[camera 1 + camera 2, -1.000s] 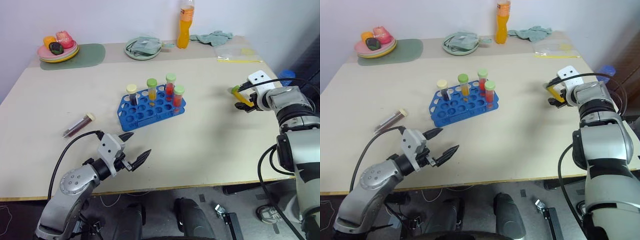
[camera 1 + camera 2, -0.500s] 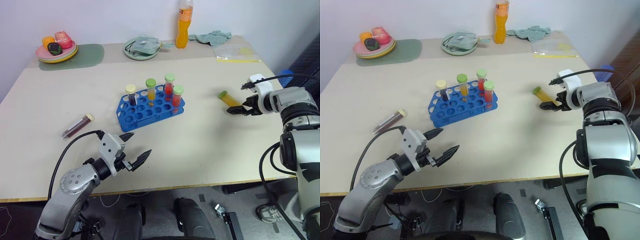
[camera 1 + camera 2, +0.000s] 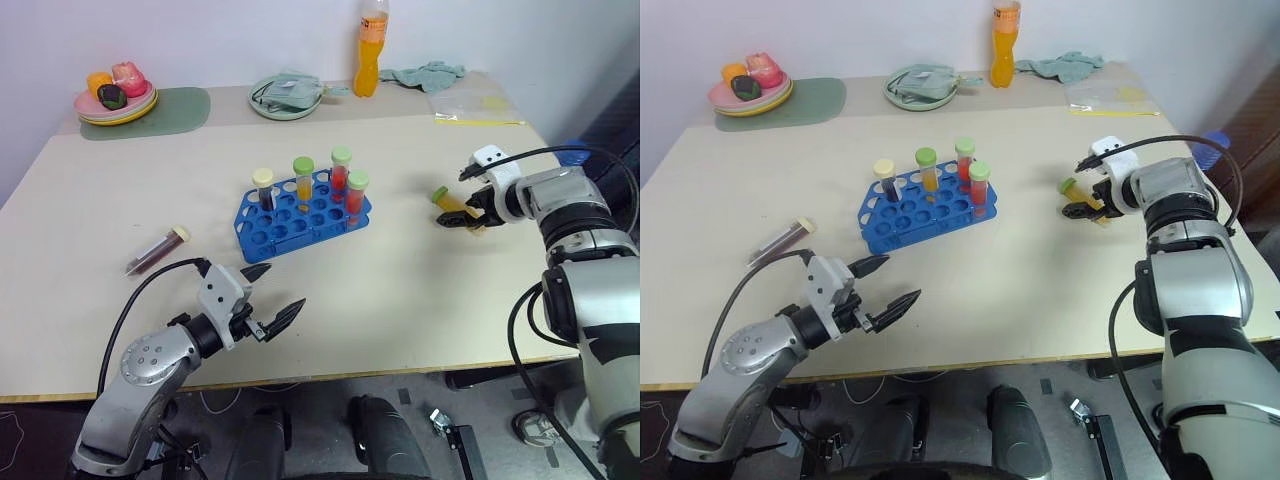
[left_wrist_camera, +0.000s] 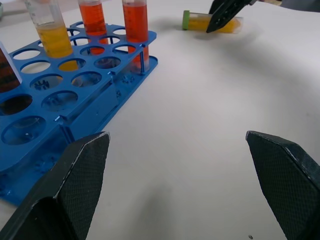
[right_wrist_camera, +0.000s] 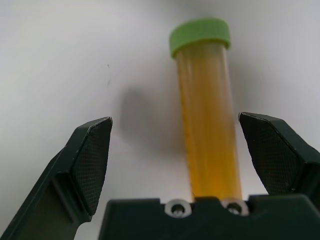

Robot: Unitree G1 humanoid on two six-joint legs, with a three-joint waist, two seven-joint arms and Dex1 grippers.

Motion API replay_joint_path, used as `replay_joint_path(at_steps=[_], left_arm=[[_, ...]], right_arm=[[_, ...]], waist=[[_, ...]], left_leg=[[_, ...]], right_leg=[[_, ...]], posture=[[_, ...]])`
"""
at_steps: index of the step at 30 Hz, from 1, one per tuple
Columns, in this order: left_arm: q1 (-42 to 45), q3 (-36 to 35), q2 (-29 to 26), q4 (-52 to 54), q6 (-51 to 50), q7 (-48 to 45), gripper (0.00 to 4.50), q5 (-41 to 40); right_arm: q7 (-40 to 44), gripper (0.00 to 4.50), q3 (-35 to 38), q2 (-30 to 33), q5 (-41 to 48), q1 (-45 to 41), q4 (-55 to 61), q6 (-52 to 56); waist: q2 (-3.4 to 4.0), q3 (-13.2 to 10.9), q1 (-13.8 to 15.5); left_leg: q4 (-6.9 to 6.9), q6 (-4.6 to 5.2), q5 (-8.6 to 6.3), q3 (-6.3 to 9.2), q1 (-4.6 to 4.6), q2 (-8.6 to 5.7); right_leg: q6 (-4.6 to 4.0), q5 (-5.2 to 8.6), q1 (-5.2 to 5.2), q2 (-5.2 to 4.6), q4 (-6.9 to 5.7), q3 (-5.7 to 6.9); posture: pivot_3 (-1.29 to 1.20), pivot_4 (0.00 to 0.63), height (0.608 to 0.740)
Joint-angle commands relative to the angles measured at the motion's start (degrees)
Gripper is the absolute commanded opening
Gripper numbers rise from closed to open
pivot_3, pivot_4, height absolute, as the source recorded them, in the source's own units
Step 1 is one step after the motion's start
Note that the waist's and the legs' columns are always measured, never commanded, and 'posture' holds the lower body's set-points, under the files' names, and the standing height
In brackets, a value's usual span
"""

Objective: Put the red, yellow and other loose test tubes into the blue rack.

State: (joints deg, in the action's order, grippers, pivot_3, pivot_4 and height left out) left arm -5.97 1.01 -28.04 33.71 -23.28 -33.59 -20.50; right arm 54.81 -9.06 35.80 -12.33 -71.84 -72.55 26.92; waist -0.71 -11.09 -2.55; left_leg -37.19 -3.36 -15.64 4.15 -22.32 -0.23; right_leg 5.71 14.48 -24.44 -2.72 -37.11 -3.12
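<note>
Between the spread fingers of our right gripper (image 3: 468, 214) lies the yellow tube (image 5: 207, 120) on the surface (image 3: 400, 290), its long axis running straight ahead, green cap farthest away. Our left gripper (image 3: 275, 298), also wide apart and empty, sits well off, beside the blue rack (image 3: 300, 215).

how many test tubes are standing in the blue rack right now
4, upright along the far side of the blue rack: cream-capped dark tube, green-capped yellow tube, and two green-capped red tubes. None seems hidden.
</note>
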Motion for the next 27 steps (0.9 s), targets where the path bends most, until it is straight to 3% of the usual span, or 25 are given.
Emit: replay_joint_path(at_steps=[1,4,5,7,11,13,19,23,27], left_arm=[[0.3,0.1,0.1,1.2,0.2,0.2,4.50,-0.3],[0.3,0.0,0.2,1.2,0.2,0.5,4.50,-0.2],[0.3,0.0,0.3,1.2,0.2,0.7,4.50,-0.2],[-0.2,-0.3,0.3,1.5,0.3,0.9,4.50,-0.2],[-1.3,-0.5,0.3,2.2,0.4,1.6,4.50,-0.2],[-1.6,-0.4,0.2,2.0,0.8,1.6,4.50,-0.1],[-0.7,0.2,0.3,0.3,1.9,1.0,4.50,0.3],[-0.5,-0.1,0.2,-0.7,2.8,0.4,4.50,0.5],[-2.5,-3.3,-0.2,-1.3,3.9,1.4,4.50,0.6]], right_arm=[[-1.3,4.48,0.2,-0.7,-0.4,-2.6,-0.7,-1.9],[-1.2,4.48,0.0,-1.4,-0.8,-3.1,-1.5,-2.6],[-0.8,4.24,-0.1,-1.6,-1.0,-3.2,-1.7,-2.7],[0.6,3.60,-0.5,-1.8,-1.3,-3.2,-1.8,-3.0],[6.9,1.63,-2.0,-1.4,-2.0,-3.0,-0.8,-4.5],[11.1,1.63,-2.8,-1.3,-2.1,-3.0,0.1,-4.2],[12.8,1.63,-3.3,-1.7,-2.1,-2.8,1.5,-2.6],[19.7,1.63,-2.5,-1.1,0.7,-0.8,8.0,-3.6],[30.3,1.63,3.7,1.7,13.3,12.0,36.7,-0.4]], waist=[[0.00,0.0,0.0],[0.00,0.0,0.0],[0.00,0.0,0.0],[0.00,0.0,0.0],[0.00,0.0,-0.1],[0.00,0.0,-0.1],[0.00,0.0,0.0],[0.01,0.0,0.0],[0.01,0.0,0.1]], left_leg=[[0.00,0.00,0.00,0.00,0.00,0.00],[0.00,0.00,0.00,0.00,0.00,0.00],[0.00,0.00,0.00,0.00,0.00,0.00],[0.00,0.00,0.00,0.00,0.00,0.00],[0.00,0.00,0.00,0.00,0.01,0.00],[0.01,0.00,0.00,0.01,0.01,0.01],[0.00,0.00,0.00,0.01,0.02,0.00],[0.00,0.00,0.00,0.00,0.01,0.00],[0.01,0.00,0.00,0.09,-0.01,0.02]], right_leg=[[0.00,0.00,0.00,0.00,0.00,0.00],[0.00,0.00,0.00,0.00,-0.01,0.00],[0.00,0.00,0.00,0.00,-0.01,0.00],[0.00,0.00,0.00,0.00,-0.01,0.00],[0.00,0.00,0.00,0.01,-0.01,0.00],[0.00,0.00,0.00,0.01,-0.01,0.00],[0.00,0.00,0.00,0.00,-0.03,0.00],[0.00,0.00,0.00,0.00,-0.02,0.01],[0.01,0.00,0.00,0.02,-0.02,0.04]], posture=[[0.00,0.150,0.740],[0.00,0.150,0.740],[0.00,0.150,0.740],[0.00,0.150,0.740],[0.00,0.150,0.740],[0.00,0.150,0.740],[0.00,0.150,0.740],[0.00,0.150,0.740],[0.00,0.150,0.740]])
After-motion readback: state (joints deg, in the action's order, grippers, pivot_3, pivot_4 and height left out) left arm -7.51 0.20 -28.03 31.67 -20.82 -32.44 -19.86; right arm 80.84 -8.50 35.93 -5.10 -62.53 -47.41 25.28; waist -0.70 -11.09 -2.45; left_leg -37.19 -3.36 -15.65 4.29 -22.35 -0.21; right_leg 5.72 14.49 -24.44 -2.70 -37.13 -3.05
